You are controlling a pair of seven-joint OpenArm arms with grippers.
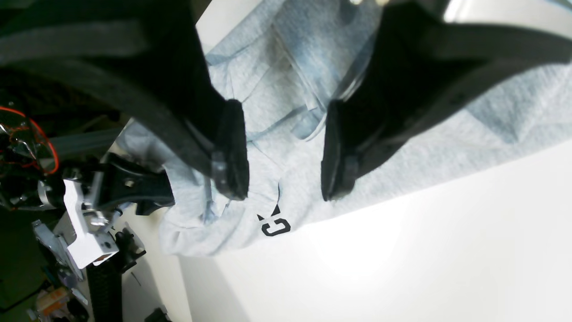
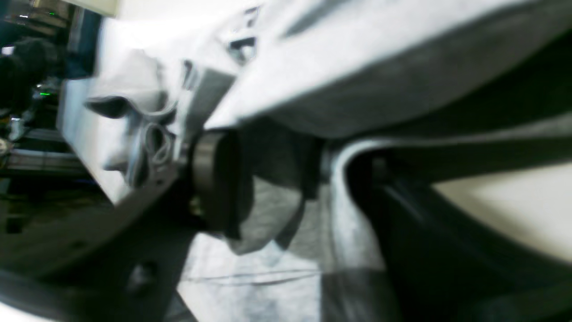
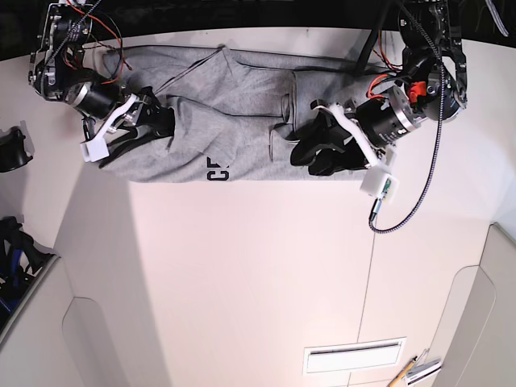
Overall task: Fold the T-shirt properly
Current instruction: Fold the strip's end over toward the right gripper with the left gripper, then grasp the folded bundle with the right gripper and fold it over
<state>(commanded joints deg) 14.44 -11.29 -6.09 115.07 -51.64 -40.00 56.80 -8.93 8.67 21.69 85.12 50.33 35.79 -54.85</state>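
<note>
The heather-grey T-shirt (image 3: 242, 105) lies crumpled along the table's far edge, with part of its black lettering (image 3: 216, 169) at the near hem. My left gripper (image 1: 282, 192) hovers open just above the cloth, close to the lettering (image 1: 275, 225), and nothing is between its fingers. In the base view it sits over the shirt's right part (image 3: 310, 157). My right gripper (image 2: 283, 179) is at the shirt's left end (image 3: 157, 121). A thick bunch of grey fabric (image 2: 272, 197) fills the gap between its fingers, and more cloth drapes over it. That view is blurred.
The white table (image 3: 258, 266) runs toward the near side. A black cable (image 3: 419, 189) loops off the left arm over the table's right part. Dark clutter (image 3: 12, 149) sits past the left edge. The right arm's white mount (image 1: 85, 223) shows beside the shirt.
</note>
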